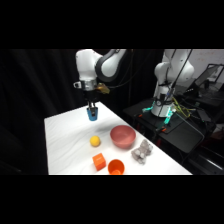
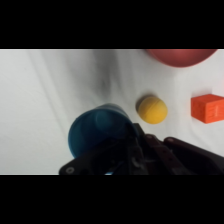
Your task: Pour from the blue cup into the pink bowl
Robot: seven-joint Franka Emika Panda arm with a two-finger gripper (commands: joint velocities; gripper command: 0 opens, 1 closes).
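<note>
The white arm (image 1: 100, 62) reaches in from the upper right, its elbow bent high and its wrist pointing straight down. The end effector (image 1: 92, 109) hangs vertically below the wrist, closed on the blue cup (image 1: 92, 114). In the wrist view, the black linkage (image 2: 150, 157) rises from the bottom edge against the cup's side.

The side view is soft throughout: a brightly lit white table (image 1: 75, 145) against a dark backdrop. In the wrist view the blue cup (image 2: 100, 132) and black linkage at the bottom are blurred, and a grey shadow streaks the tabletop's upper middle.
</note>
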